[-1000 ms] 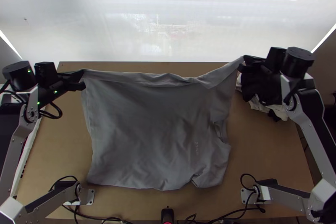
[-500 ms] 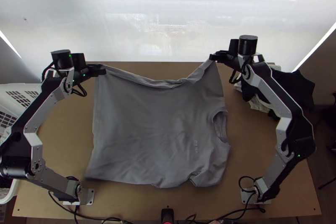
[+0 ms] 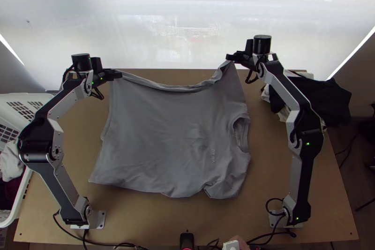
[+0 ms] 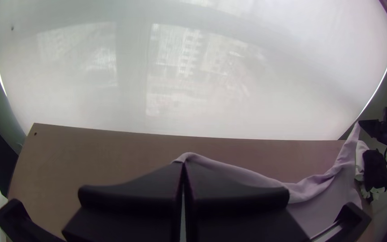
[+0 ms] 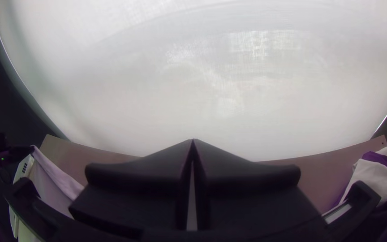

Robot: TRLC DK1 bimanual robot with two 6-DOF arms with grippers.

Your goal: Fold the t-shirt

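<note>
the table (image 3: 154, 222) bears the whole job. the t-shirt (image 3: 168, 142), grey, lies over the middle of the table, turned sideways: its neck opening (image 3: 241, 133) faces the table's right side and its hem the left. the part toward the table's near edge is spread, with soft wrinkles; the part toward the far edge is drawn up by two corners, and the border between them sags in a loose, rolled-over lip.

off the table's left side stands a white basket (image 3: 18, 198); at the table's far right corner is a heap of dark and pale clothes (image 3: 330, 100).

the left gripper (image 3: 119, 74), near the table's far edge toward its left, is closed with the hem-end corner pinched at its tips. the right gripper (image 3: 228, 57), also by the far edge but right of the middle, is closed on the other corner, at the sleeve end.

as for progress, both corners are caught, but i see no finished fold. this looks like the early part: the held side likely has to come over toward the table's near edge, then further folds and smoothing remain.
</note>
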